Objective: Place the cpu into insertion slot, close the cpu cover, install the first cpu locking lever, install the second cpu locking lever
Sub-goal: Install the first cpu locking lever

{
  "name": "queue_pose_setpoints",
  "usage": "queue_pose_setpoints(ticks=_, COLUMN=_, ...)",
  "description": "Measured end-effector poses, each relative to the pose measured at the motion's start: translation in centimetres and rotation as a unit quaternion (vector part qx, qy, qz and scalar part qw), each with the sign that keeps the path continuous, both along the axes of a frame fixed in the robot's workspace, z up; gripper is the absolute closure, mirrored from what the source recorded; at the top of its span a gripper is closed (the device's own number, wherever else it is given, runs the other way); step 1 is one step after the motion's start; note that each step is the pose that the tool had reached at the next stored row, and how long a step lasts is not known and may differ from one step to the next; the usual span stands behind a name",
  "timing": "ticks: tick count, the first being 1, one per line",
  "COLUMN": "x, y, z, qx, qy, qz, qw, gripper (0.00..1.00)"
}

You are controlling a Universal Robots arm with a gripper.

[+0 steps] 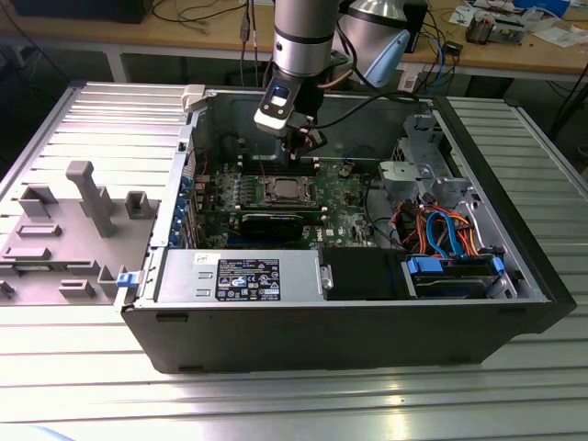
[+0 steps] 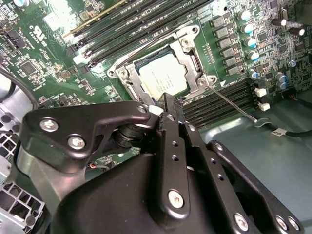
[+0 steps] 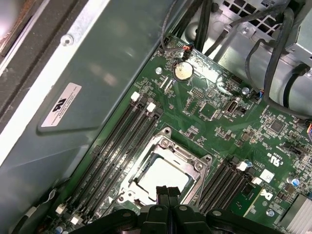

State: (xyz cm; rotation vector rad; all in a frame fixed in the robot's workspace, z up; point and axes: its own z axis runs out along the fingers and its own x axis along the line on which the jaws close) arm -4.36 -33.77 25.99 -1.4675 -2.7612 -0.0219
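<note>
- In the exterior view, an open computer case (image 1: 322,322) lies on a ribbed metal desk (image 1: 367,395), with a grey plastic fixture (image 1: 78,220) beside it on the exterior view's left.
- The arm comes down into the case, and its gripper (image 1: 299,152) hangs just above the far edge of the insertion slot (image 1: 269,191).
- The cpu (image 1: 288,190) sits in that slot. A long black card (image 1: 276,223) lies nearer the camera, and the silver power-supply box (image 1: 239,276) nearer again.
- In the second wrist view, the gripper (image 2: 170,105) has its black fingers (image 2: 171,141) pressed together, and nothing shows between them. The tip is right at the edge of the insertion slot (image 2: 119,73).
- The cpu (image 2: 163,74) lies flat in the slot, silver side up, and the cpu cover (image 2: 191,57) is down around it as a frame.
- A thin locking lever (image 2: 234,105) runs from one corner of the slot out across the memory slots (image 2: 219,100). I cannot tell whether it is latched.
- In the first wrist view, the gripper (image 3: 168,191) shows two fingertips (image 3: 163,192) closed against each other with nothing in their grasp, over the near edge of the cpu (image 3: 158,175).
- The cpu cover (image 3: 183,156) frames the chip, and memory slots (image 3: 119,141) flank the socket on both sides.
- A coin cell (image 3: 183,71) sits further along the green circuit board (image 3: 214,126), with dark cables (image 3: 278,73) beyond.
</note>
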Motion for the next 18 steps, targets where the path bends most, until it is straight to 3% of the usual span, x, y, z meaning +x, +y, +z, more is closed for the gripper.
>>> queue_pose_setpoints(ticks=18, x=0.0, y=0.0, z=0.0, qx=0.0, qy=0.0, qz=0.028, qw=0.9996, gripper=0.89)
